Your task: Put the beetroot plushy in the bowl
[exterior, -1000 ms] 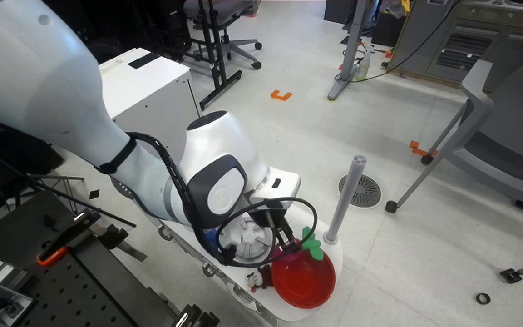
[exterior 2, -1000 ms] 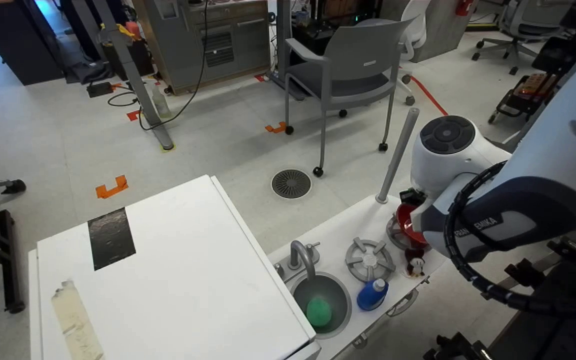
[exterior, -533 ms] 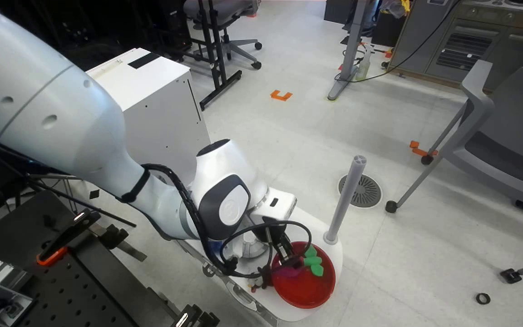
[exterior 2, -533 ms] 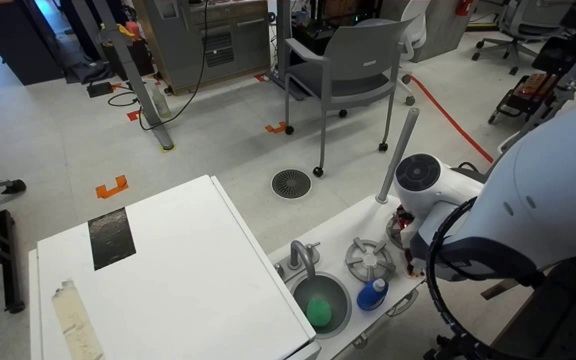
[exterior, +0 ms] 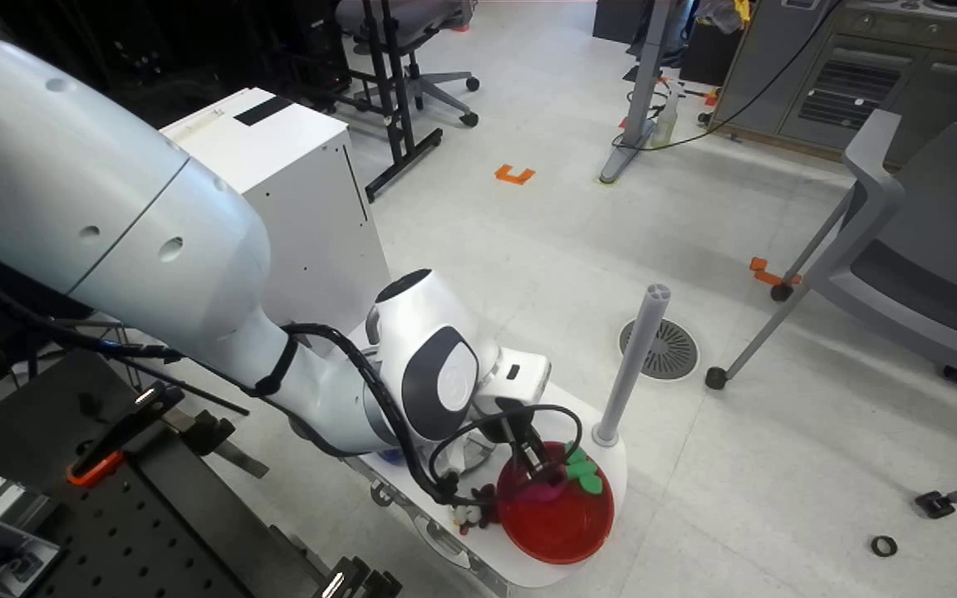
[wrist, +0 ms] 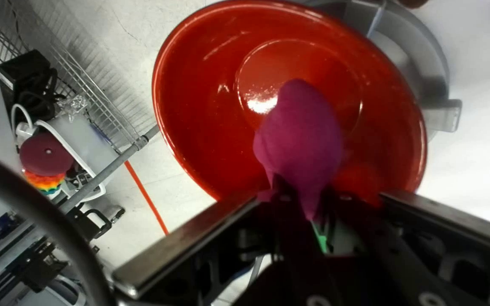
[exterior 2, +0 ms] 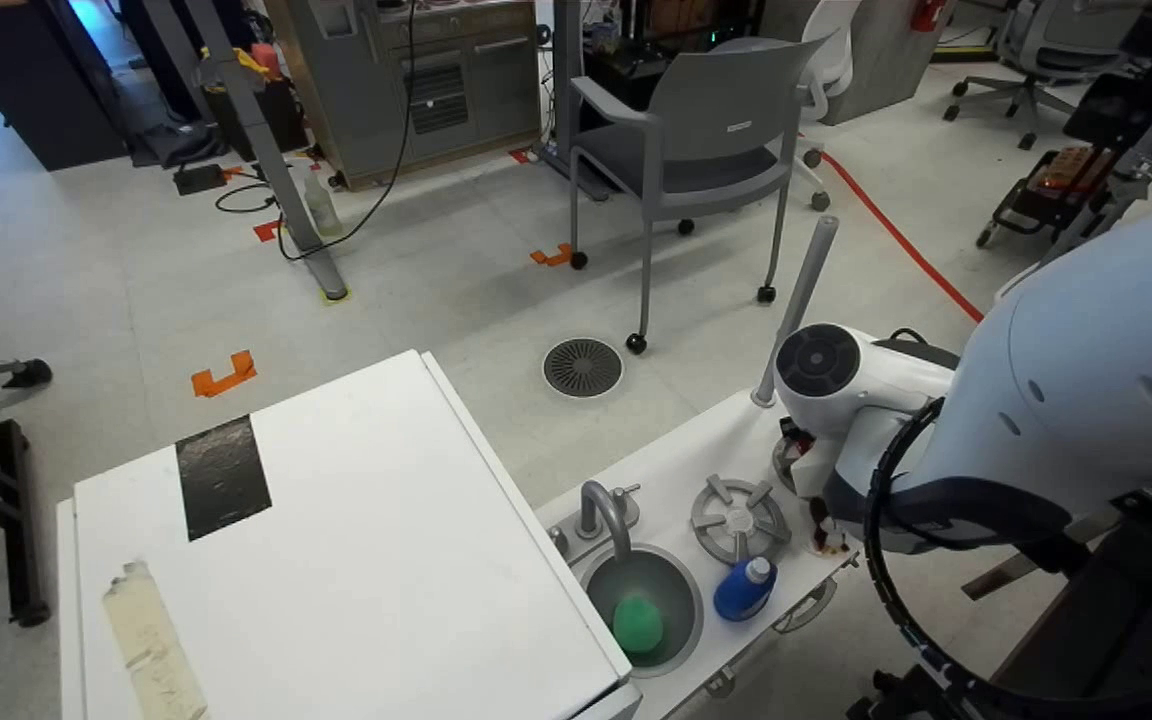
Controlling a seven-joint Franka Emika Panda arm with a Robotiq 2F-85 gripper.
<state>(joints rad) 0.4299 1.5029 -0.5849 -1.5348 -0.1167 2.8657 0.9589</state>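
My gripper [exterior: 547, 475] is starting to open on the beetroot plushy [exterior: 540, 492], a magenta-pink toy with green leaves. The bright red bowl [exterior: 561, 536] stands on the white counter's end, and the plushy shows over its far part in that exterior view. In the wrist view the plushy [wrist: 302, 136] hangs between the fingertips [wrist: 304, 204] in front of the bowl's inside [wrist: 198, 114]; only a sliver of green leaf shows between the fingers. How far it is above the bowl's bottom I cannot tell. In an exterior view the arm hides the plushy and nearly all of the bowl.
A small dark and white toy [exterior: 470, 511] stands beside the bowl. A grey post [exterior: 635, 365] rises from the counter near it. A burner [exterior 2: 739, 520], a blue bottle [exterior 2: 746, 590] and a sink [exterior 2: 691, 640] with a green item [exterior 2: 638, 625] lie along the counter. A white cabinet [exterior 2: 356, 560] adjoins.
The arm has moved the plushy from the bowl's far rim to over the bowl and lower. In the last half second it shifted slightly further. The gripper is still on it but has started to open.
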